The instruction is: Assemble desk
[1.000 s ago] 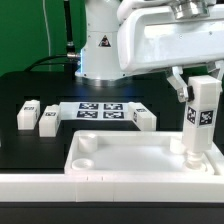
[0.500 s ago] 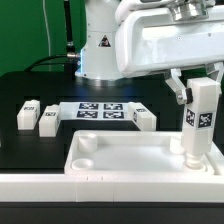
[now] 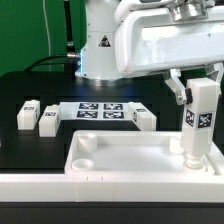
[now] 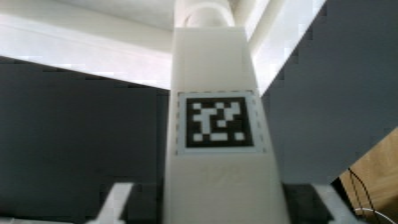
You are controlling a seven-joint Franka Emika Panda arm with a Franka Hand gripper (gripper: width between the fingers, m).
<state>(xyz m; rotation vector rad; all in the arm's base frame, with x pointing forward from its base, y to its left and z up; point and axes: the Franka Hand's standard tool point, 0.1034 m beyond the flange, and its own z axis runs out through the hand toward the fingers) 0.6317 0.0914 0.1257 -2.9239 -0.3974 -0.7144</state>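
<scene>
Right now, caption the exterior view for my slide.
Gripper holds a leg upright on the top's corner; three loose legs lie beyond.

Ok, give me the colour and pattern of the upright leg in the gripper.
White leg with black-and-white square tags on adjacent faces; clearest in the wrist view.

Black table [image 3: 20, 150], exterior view: the marker board [image 3: 100, 111] lies flat near the middle. At its nine o'clock an outer leg [image 3: 27, 116] and an inner leg [image 3: 48, 120] lie side by side, and a third leg [image 3: 146, 118] lies just beside its three o'clock end. The desk top [image 3: 120, 137] rests at the board's six o'clock, and at six o'clock again a white border wall [image 3: 30, 186] runs along the table's edge.
</scene>
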